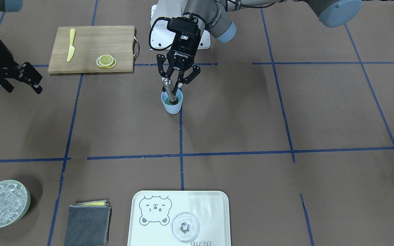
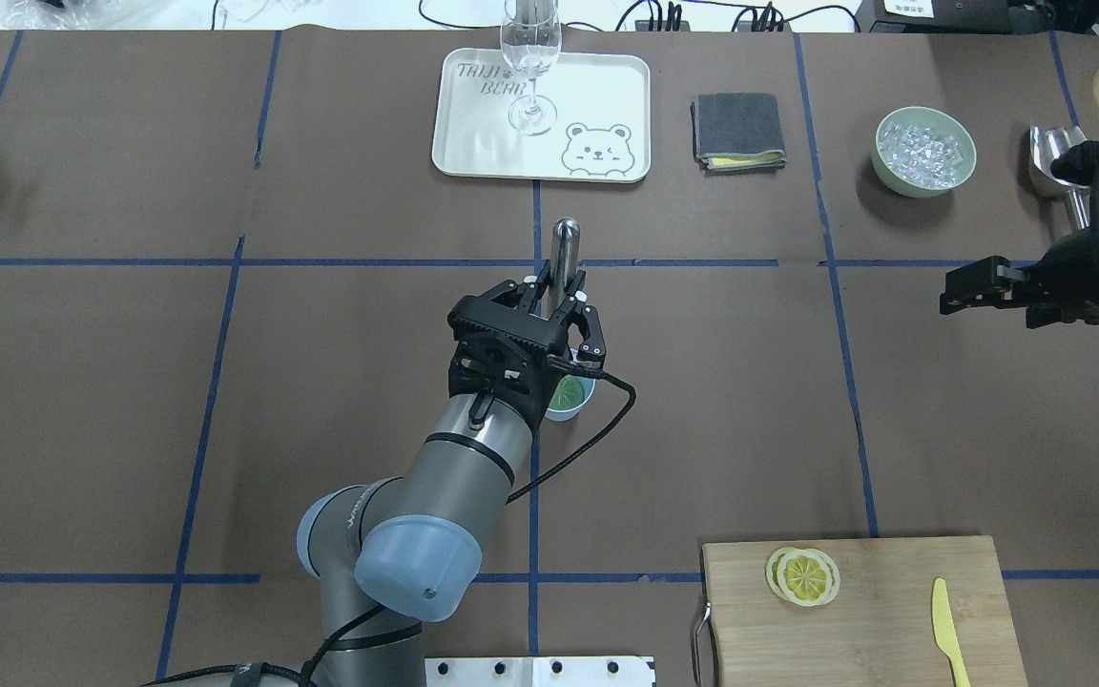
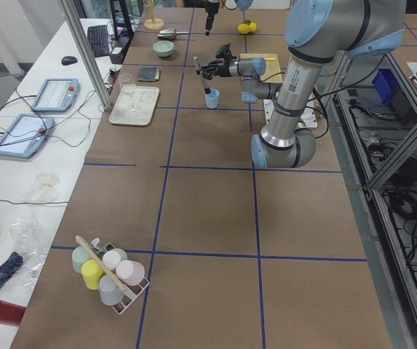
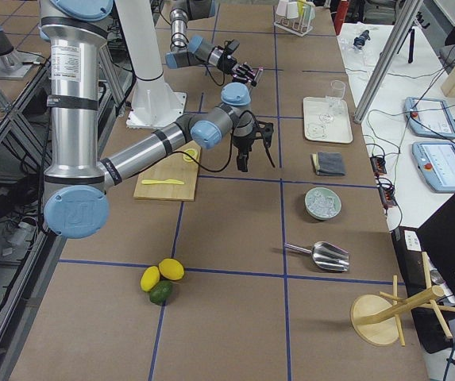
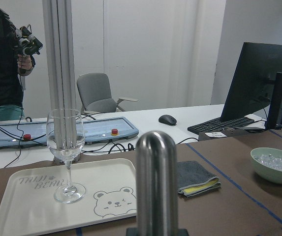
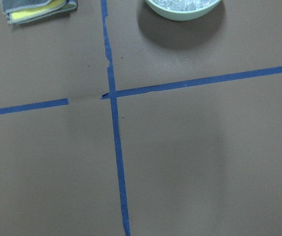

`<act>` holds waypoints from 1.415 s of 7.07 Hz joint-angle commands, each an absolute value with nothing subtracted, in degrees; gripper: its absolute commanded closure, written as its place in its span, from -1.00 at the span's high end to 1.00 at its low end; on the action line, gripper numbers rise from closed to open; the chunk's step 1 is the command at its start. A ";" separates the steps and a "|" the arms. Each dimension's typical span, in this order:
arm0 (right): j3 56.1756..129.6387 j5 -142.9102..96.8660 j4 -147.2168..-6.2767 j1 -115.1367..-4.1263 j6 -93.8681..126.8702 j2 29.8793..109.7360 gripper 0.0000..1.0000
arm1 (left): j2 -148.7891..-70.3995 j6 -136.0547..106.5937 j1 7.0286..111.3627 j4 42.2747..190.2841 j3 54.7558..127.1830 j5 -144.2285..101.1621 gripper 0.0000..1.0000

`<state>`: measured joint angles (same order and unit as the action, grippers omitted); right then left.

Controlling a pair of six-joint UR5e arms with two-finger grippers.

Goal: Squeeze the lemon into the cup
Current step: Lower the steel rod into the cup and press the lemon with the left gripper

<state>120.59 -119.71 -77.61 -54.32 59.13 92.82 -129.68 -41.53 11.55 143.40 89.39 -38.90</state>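
The light-blue cup (image 1: pixel 172 104) stands mid-table and is partly hidden under my left wrist in the overhead view (image 2: pixel 570 403), with something green inside. A steel rod (image 1: pixel 169 90) leans in it. My left gripper (image 1: pixel 177 88) hangs just above the cup, closed, its fingers either side of the rod (image 2: pixel 561 250) and gripping it. The lemon slices (image 1: pixel 106 61) lie overlapped on the wooden cutting board (image 1: pixel 91 37), also in the overhead view (image 2: pixel 802 575). My right gripper (image 1: pixel 24 89) is open and empty, hovering far from the cup and off the board.
A yellow knife (image 1: pixel 70 49) lies on the board. A green bowl of ice (image 1: pixel 3 203), a folded grey cloth (image 1: pixel 87 223) and a white tray (image 1: pixel 142 232) with a clear glass (image 1: pixel 185 227) stand along the far side. A metal scoop (image 2: pixel 1057 157) lies near my right arm.
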 commanded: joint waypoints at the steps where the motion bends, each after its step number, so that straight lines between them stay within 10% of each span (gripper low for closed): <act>1: 120.67 -119.71 -77.61 -54.32 59.33 92.81 1.00 | -129.73 -41.57 10.99 143.52 88.42 -38.85 -1.00; 10: 120.76 -120.15 -77.61 -54.32 59.41 92.64 1.00 | -129.99 -41.57 10.20 146.34 84.46 -38.94 -1.00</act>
